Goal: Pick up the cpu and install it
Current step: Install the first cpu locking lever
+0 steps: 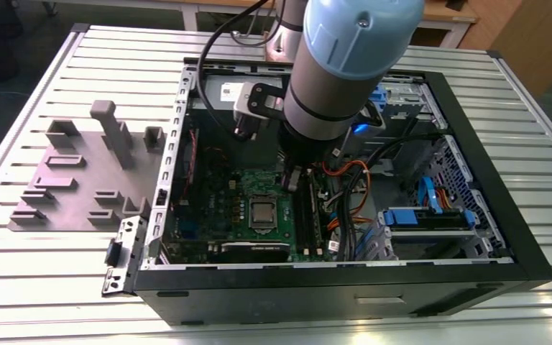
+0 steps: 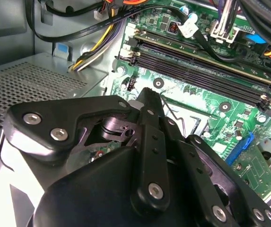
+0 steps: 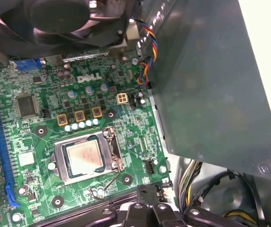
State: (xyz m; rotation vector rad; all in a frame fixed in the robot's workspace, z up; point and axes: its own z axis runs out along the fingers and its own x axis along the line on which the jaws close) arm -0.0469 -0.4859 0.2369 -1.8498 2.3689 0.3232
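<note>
The cpu (image 1: 259,210) lies flat in its metal socket on the green board (image 1: 221,188), in the lower middle of the exterior view, silvery top facing up. In the first wrist view the cpu (image 3: 84,155) sits square inside the socket frame. The pincer (image 1: 297,183) hangs inside the open computer case (image 1: 353,287), above the board and just toward the exterior view's right of the cpu, apart from it. The second wrist view shows the black pincer (image 2: 147,94) over the board near the long dark memory slots (image 2: 196,66). It is clenched shut on nothing. The case stands on a slatted metal desk (image 1: 65,273), with a grey plastic fixture (image 1: 84,180) beside it at the exterior view's left.
</note>
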